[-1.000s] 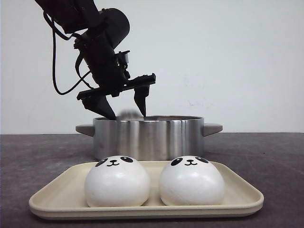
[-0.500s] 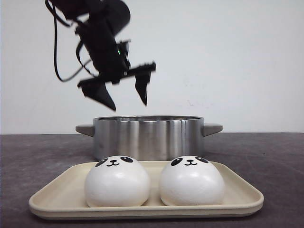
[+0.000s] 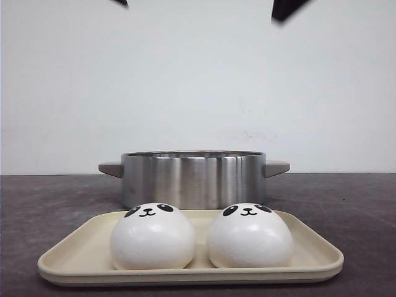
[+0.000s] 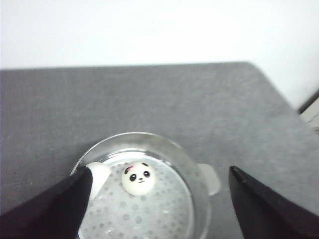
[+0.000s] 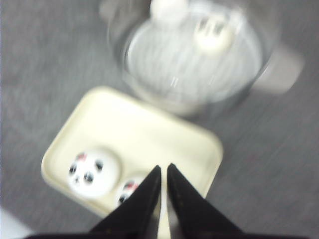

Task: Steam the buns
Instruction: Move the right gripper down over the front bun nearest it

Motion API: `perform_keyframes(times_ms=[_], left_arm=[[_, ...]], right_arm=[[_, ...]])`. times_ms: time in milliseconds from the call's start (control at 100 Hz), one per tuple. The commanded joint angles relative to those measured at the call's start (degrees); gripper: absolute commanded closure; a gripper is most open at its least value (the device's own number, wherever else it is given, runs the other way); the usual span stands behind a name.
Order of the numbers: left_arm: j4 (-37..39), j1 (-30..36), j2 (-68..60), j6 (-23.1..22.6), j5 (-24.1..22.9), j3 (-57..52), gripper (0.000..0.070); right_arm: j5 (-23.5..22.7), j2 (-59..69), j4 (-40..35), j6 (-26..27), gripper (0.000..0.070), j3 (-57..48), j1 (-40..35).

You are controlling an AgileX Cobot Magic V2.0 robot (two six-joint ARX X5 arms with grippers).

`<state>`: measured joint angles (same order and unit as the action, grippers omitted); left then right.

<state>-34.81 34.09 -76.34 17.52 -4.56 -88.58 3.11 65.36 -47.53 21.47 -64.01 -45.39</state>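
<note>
Front view, lower centre of the frame: 2 buns, the left bun (image 3: 153, 237) and the right bun (image 3: 249, 236), sit side by side and barely apart on a cream tray (image 3: 68, 260) at the near edge of the dark counter (image 3: 43, 198). They look smooth, rounded and probably soft and light, so a firm squeeze would likely dent them; a gentle hold low across the widest part of the dome, clear of the printed face, seems safest. The narrow gap between them leaves little room for a jaw on the inner side.

Behind the tray, mid-frame, stands the steel pot (image 3: 193, 179) with 2 side handles; its wall is the one obstacle to lift over. In the left wrist view, lower centre, a bun in the pot (image 4: 137, 178) lies on the perforated steamer plate, with another bun (image 4: 101, 175) half hidden by a jaw.

The left gripper (image 4: 159, 209) has its jaws spread wide and holds nothing. The right gripper (image 5: 163, 199) hangs over the tray with jaws nearly together, empty.
</note>
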Motion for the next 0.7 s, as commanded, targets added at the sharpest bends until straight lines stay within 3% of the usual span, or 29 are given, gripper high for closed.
perform_keyframes(times_ms=[0, 90, 240, 330, 690], left_arm=[[-0.72, 0.96, 3.54, -0.37, -0.22, -1.05, 0.0186], [-2.01, 1.77, 8.2, -0.42, -0.2, -1.03, 0.0187], [-4.44, 2.38, 14.32, -0.63, -0.17, -1.03, 0.0187], [-6.03, 2.38, 16.65, -0.81, -0.2, -1.03, 0.0186], [-12.98, 2.38, 18.88, -2.08, -1.01, -1.03, 0.0186]], right_arm=[[-1.14, 0.66, 1.11, 5.25, 0.0688, 2.21, -0.61], [-2.91, 0.76, 1.86, 6.93, 0.0643, 6.32, -0.61], [-7.61, 2.49, 2.14, 9.09, 0.0311, 10.01, -0.63], [-10.54, 4.13, 2.49, 10.16, 0.0196, 10.23, -1.14], [-12.04, 13.35, 8.44, 14.93, 0.0166, 10.23, -4.04]])
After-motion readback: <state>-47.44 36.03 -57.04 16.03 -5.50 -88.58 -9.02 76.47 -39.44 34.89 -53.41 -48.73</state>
